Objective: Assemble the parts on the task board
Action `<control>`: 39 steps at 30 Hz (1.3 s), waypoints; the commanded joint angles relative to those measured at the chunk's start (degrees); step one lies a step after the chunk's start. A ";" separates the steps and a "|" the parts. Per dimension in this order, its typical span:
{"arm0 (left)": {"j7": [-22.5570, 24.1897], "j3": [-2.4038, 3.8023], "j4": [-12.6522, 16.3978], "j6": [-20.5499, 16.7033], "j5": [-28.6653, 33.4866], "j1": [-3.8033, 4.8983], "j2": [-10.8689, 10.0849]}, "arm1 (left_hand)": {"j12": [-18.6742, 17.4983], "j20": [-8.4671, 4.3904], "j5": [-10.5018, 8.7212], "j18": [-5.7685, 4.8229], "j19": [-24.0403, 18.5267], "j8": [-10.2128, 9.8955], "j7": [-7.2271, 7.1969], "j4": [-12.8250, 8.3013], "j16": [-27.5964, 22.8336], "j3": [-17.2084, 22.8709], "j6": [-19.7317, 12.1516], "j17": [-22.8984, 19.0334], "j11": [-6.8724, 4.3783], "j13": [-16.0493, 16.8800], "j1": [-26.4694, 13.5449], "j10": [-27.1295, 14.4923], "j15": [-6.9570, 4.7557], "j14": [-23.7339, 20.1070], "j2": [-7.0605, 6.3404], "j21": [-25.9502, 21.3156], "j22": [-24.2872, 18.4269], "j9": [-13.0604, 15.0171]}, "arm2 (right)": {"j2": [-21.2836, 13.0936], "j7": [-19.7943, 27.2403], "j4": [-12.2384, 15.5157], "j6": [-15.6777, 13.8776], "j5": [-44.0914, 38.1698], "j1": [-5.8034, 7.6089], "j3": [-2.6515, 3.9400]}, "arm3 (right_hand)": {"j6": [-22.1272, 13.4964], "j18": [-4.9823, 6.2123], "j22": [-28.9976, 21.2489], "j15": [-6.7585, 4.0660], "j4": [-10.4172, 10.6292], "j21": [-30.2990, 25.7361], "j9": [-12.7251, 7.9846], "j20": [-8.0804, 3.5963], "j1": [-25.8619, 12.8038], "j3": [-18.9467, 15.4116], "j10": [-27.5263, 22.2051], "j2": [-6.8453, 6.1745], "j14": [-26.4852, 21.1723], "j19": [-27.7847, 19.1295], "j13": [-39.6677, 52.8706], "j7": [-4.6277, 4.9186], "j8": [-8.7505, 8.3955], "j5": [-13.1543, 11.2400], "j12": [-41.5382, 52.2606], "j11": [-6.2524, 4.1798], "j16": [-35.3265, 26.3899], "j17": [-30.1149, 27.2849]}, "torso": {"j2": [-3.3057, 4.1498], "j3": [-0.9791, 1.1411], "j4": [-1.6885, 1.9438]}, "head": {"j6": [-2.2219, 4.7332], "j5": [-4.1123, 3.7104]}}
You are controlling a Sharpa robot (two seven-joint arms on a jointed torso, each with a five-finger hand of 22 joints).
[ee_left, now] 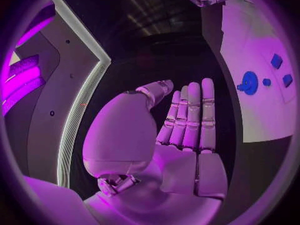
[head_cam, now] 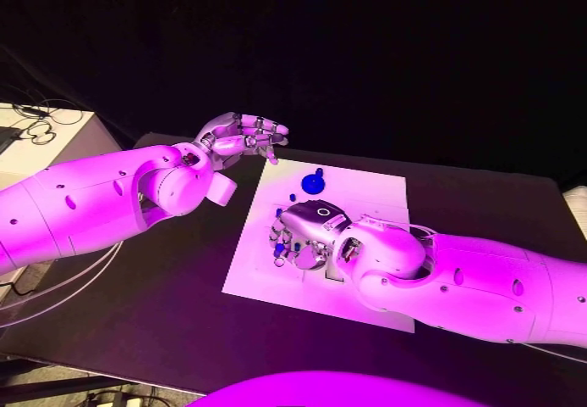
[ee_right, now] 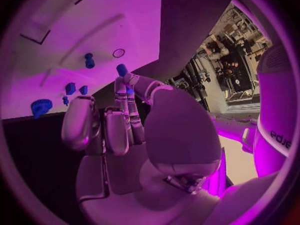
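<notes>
Head view: nearest the robot, the right hand [head_cam: 313, 227] is seen lowered over the near-left part of the task board [head_cam: 367, 191], its back turned up. In the right wrist view a small blue peg [ee_right: 121, 69] is pinched between the thumb and the fingertips [ee_right: 129, 80], the remaining fingers being curled in beside it. Several small blue parts [head_cam: 280, 248] lie on the board just beside this hand. Farther along the board a blue gear [head_cam: 313, 181] rests flat, well apart from the hand. Beyond the board's far-left corner the left hand [head_cam: 243, 136] is held above the table, holding nothing, its fingers straight and pressed side by side, as the left wrist view shows [ee_left: 187, 120]. The peg is judged light, stiff and smooth, so it may slip or tilt; it is best taken by its upper end, leaving the lower end free for its hole.
</notes>
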 commanded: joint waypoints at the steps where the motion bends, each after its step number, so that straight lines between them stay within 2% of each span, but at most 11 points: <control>1: 0.20 0.02 -0.02 1.03 0.40 0.03 0.19 | 0.30 0.36 0.19 0.79 0.11 0.23 0.80 0.32 -0.14 0.07 -0.46 -0.08 -0.07 -0.05 -0.45 -0.48 0.12 -0.35 0.04 -0.31 -0.06 -0.06 | 0.30 -0.57 -0.35 2.14 -2.35 -0.21 -0.09 | 0.34 -0.66 -0.08 -0.27 -0.06 -0.04 3.22 -0.47 -0.10 0.24 0.03 0.42 2.37 -0.03 0.05 -0.02 1.69 0.25 -0.20 -0.37 0.14 -0.05 | 0.01 0.01 0.03 | -0.21 0.17; 14: 0.14 0.02 -0.04 1.06 0.40 0.04 0.21 | 0.41 0.37 0.20 0.80 0.19 0.31 0.80 0.33 -0.10 0.12 -0.51 -0.10 -0.06 -0.10 -0.38 -0.57 0.12 -0.40 0.02 -0.44 -0.17 -0.09 | 1.01 -1.03 -1.30 2.53 -3.13 -1.20 -0.36 | 0.25 -0.68 -0.03 -0.26 -0.16 -0.01 3.36 -0.48 -0.17 0.32 0.03 0.44 2.38 -0.03 0.13 -0.01 1.75 0.31 -0.32 -0.36 0.17 0.00 | 0.04 0.05 0.01 | -0.67 0.52; 39: 0.02 0.02 0.05 1.10 0.40 0.04 0.10 | 0.51 0.37 0.21 0.80 0.25 0.38 0.80 0.37 -0.09 0.18 -0.53 -0.13 -0.06 -0.14 -0.33 -0.62 0.12 -0.45 0.06 -0.54 -0.24 -0.12 | 1.70 -0.92 -2.68 2.40 -3.30 -2.19 -0.52 | 0.18 -0.68 -0.03 -0.26 -0.22 -0.03 3.45 -0.49 -0.21 0.39 0.04 0.48 2.37 -0.04 0.19 0.00 1.78 0.34 -0.39 -0.35 0.13 -0.08 | 0.00 0.00 0.05 | -1.21 0.86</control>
